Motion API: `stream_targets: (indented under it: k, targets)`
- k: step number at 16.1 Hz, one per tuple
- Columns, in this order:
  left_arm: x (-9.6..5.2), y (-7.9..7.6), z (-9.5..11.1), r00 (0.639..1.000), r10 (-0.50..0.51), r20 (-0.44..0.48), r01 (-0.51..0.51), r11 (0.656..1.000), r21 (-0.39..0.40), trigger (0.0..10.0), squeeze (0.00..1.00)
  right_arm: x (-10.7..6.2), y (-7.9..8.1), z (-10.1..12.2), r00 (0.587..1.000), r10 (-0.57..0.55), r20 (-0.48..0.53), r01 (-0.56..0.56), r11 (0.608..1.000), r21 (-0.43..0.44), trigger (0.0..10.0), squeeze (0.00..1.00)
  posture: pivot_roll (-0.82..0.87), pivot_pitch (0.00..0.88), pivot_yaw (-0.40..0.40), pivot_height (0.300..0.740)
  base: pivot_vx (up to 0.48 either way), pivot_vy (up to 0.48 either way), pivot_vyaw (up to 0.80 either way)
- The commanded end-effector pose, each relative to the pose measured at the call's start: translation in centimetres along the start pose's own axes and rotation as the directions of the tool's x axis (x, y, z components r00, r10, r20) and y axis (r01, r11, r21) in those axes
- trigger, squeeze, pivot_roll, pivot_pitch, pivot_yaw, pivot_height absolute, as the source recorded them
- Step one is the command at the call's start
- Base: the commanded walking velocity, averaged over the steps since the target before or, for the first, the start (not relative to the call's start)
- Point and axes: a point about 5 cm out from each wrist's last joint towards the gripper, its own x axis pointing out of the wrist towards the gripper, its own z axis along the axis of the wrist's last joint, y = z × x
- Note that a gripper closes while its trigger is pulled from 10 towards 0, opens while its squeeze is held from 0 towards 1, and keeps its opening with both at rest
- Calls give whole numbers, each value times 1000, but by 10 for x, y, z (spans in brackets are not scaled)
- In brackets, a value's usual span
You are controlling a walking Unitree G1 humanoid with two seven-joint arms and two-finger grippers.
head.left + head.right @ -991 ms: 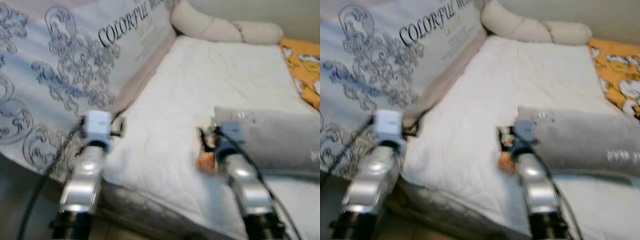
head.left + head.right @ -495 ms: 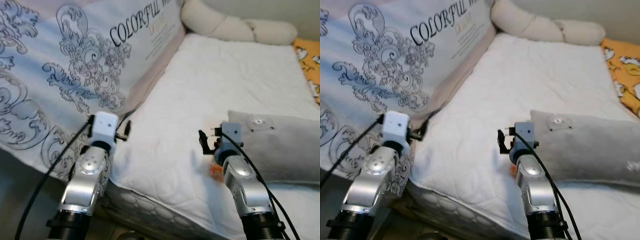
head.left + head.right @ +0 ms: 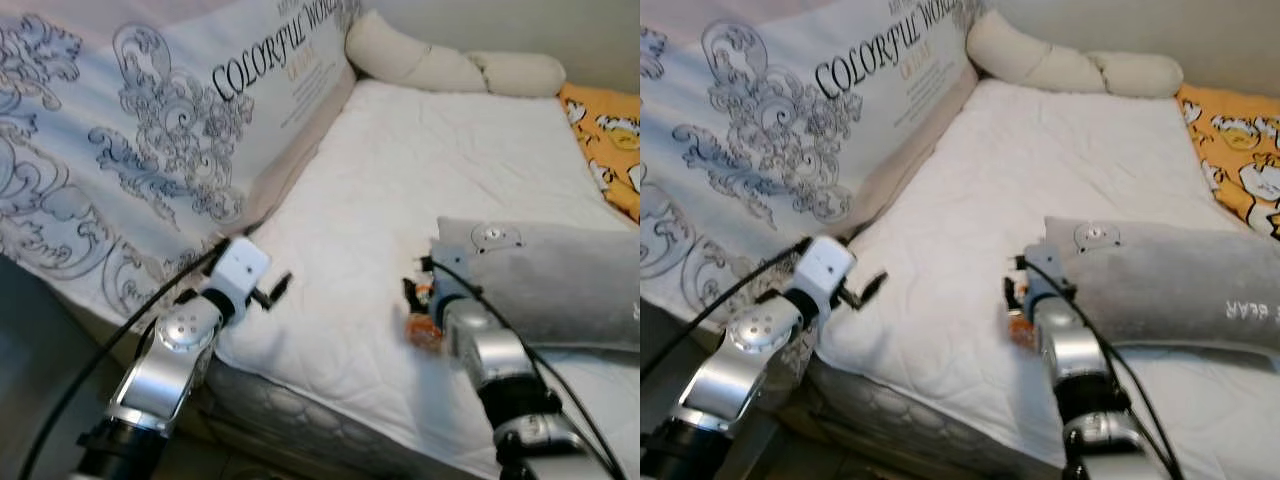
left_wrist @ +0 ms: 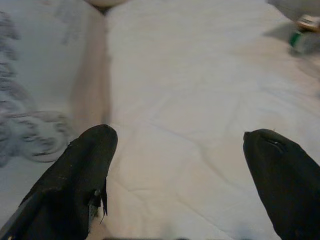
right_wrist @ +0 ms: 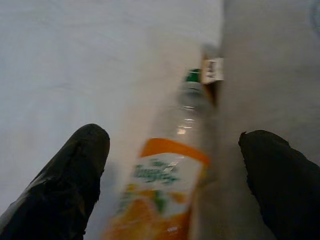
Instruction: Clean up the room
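Your right tool (image 5: 172, 175), fingers spread wide and empty, straddles the clear plastic orange-labelled bottle (image 5: 170, 195) lying on the white quilted bed (image 3: 400, 180) against the grey pillow (image 3: 560, 290) at three o'clock, ready to close; the left tool (image 4: 175, 175) is turning, open and empty.

Bedroom in a home. Bed with white quilted mattress cover (image 3: 420, 190); grey pillow (image 3: 560, 280) lying on it; cream bolster (image 3: 440, 65) at its head; orange cartoon-print bedding (image 3: 605, 130) beside it; printed "COLORFUL WORLD" mattress (image 3: 150, 150) leaning alongside.
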Motion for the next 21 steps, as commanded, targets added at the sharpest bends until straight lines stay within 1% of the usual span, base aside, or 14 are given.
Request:
stream_targets:
  k: [1,2,3,4,5,6,8,10,11,12,13,18,21]
  targets:
    - [-4,-6,1,996,-86,-11,86,996,17,10000,0,5,-6,2,999,-36,-23,36,999,-2,10000,0,60,0,22,740,0,0,0]
    - [-5,-7,0,994,-105,-14,105,994,17,10000,0,6,-8,0,998,-46,-35,46,999,-7,10000,0,60,0,22,740,0,0,0]
    - [-7,-9,-1,987,-159,-22,160,987,23,10000,0,7,-8,-7,996,-40,-85,41,999,18,10000,0,61,0,22,740,0,0,0]
    - [-8,-10,-1,982,-187,-24,188,981,37,10000,0,9,-4,-17,990,5,-138,2,998,55,10000,0,60,0,26,740,0,0,0]
    - [-8,-9,-1,981,-191,-22,192,981,42,10000,0,9,-2,-22,987,25,-161,-12,997,80,10000,0,59,0,27,740,0,0,0]
    - [-8,-9,0,980,-198,-20,199,979,45,10000,0,10,-1,-26,983,43,-180,-22,993,118,10000,0,57,0,30,740,0,0,0]
    - [-8,-8,3,975,-222,-14,222,974,51,10000,0,11,2,-39,973,87,-212,-37,973,229,10000,0,62,0,36,740,0,0,0]
    - [-7,-7,5,973,-232,-17,232,971,55,10000,0,11,-1,-45,968,72,-241,-20,977,214,10000,0,65,0,40,740,0,0,0]
    - [-7,-6,5,972,-235,-17,235,970,56,10000,0,12,-3,-48,965,66,-252,-7,974,228,10000,0,65,0,40,740,0,0,0]
    - [-7,-6,6,971,-238,-18,239,969,57,10000,0,12,-4,-48,965,64,-256,1,969,245,2078,0,68,0,40,740,0,0,0]
    - [-7,-5,6,970,-241,-20,242,969,57,10000,0,12,-5,-48,964,66,-256,2,966,257,0,0,68,0,40,740,0,0,0]
    - [-8,-5,5,964,-263,-35,264,962,64,10000,0,12,-5,-54,959,75,-272,4,959,282,0,0,70,0,39,740,0,0,0]
    - [-8,-4,4,964,-265,-38,267,962,65,10000,0,13,-4,-49,966,95,-242,-25,960,278,0,0,67,0,38,740,0,0,0]
